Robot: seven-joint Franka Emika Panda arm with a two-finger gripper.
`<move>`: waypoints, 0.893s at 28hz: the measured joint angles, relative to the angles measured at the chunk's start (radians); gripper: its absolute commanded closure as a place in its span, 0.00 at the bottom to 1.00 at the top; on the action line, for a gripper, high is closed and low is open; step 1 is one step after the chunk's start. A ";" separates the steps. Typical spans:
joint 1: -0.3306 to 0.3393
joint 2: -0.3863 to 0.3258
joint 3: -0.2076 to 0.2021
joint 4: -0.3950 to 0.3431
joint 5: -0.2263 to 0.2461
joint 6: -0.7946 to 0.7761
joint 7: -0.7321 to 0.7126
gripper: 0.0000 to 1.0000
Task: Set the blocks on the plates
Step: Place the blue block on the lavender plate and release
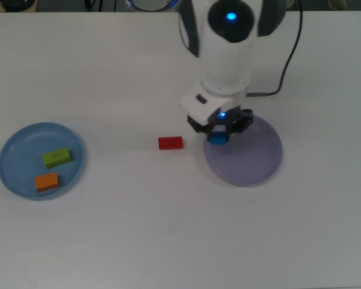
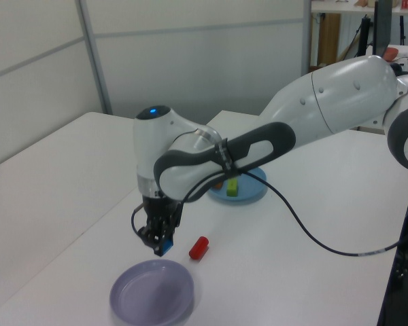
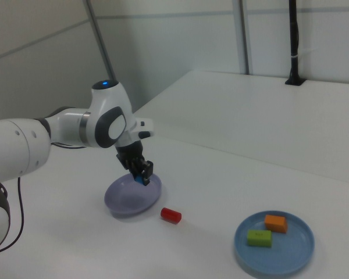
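While my hand (image 1: 219, 133) hangs above the upper-left edge of the lavender plate (image 1: 253, 158) in the top view, it is clamped on the blue block (image 1: 218, 138), which sits between the two dark fingers and is clear of the plate surface. From the left view I see the same thing: the hand (image 2: 160, 242) points down with the blue block (image 2: 166, 243) at its tip, raised over the far rim of the lavender plate (image 2: 151, 297). The right view agrees, with the hand (image 3: 141, 172) and the blue block (image 3: 142, 178) poised over the lavender plate (image 3: 129, 199).

On the white tabletop (image 1: 168, 229) the red block (image 1: 170, 142) lies alone, just to the top view's left of the lavender plate and not touching it. In the left view the red block (image 2: 199, 248) rests beside the plate's rim; in the right view it (image 3: 171, 215) lies just off the plate's right edge.

Well apart, at the top view's left, the light blue plate (image 1: 15, 150) carries the lime-green block (image 1: 57, 158) and, beside it, the orange block (image 1: 47, 182); the two do not touch. The right view shows both on the light blue plate (image 3: 291, 256), lime-green (image 3: 259, 238) and orange (image 3: 276, 223).

A black cable (image 1: 289, 57) trails from the arm (image 1: 228, 42) over the tabletop.
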 measured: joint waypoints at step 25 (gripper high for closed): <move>0.078 0.056 -0.003 -0.004 -0.118 0.001 0.068 0.00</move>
